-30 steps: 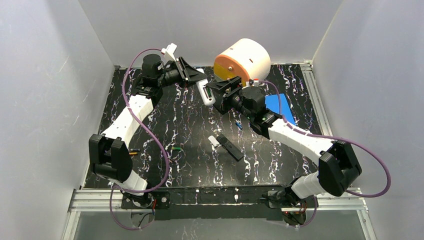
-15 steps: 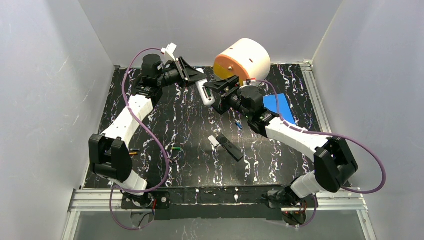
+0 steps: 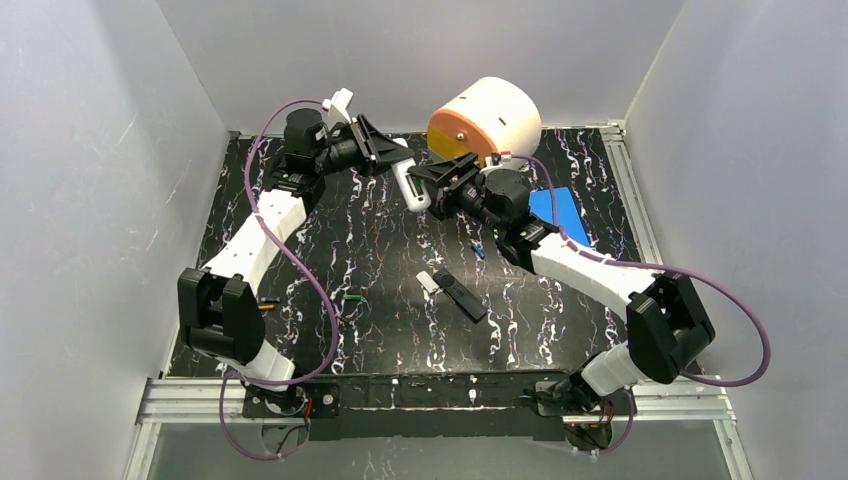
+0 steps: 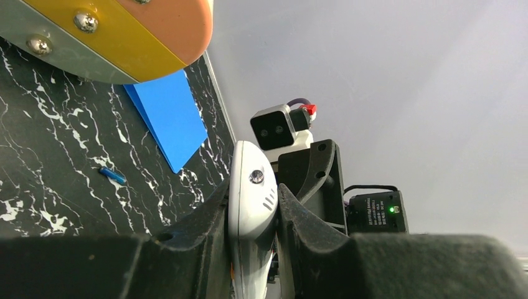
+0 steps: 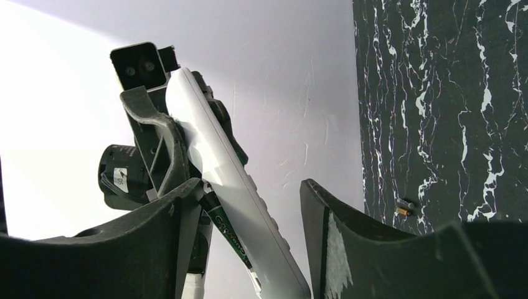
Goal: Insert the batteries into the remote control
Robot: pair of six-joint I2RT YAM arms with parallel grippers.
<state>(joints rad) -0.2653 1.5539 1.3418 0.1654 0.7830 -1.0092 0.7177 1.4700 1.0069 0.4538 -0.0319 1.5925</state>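
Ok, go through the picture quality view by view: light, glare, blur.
Top external: even, soft light, sharp throughout. Left wrist: the near jaws are dark and blurred along the bottom, the white remote between them crisp. Right wrist: the wall at left is blown out, the jaws dark and soft, the green battery readable.
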